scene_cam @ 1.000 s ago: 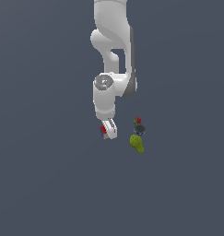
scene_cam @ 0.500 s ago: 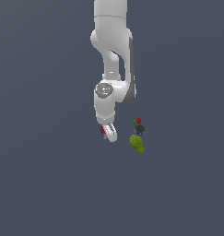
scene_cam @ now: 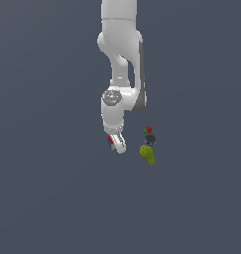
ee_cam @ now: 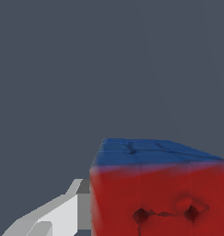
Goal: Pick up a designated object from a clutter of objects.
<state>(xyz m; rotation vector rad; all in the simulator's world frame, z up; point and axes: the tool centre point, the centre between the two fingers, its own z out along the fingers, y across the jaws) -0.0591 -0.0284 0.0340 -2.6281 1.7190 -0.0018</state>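
Red and blue faces of the puzzle cube (ee_cam: 159,193) filled the lower right of the wrist view, beside one white finger (ee_cam: 53,216). The gripper (scene_cam: 115,143) looked clamped on it, at nine o'clock from the yellow-green object (scene_cam: 147,154). Best practice: keep grip firm, lift straight.

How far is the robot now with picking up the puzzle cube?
Done: the gripper is down at the puzzle cube, apart from the yellow-green object and the red-and-dark item. In hand: one finger lies against the cube's side; whether the grip is closed cannot be told. Left: lifting the cube away.
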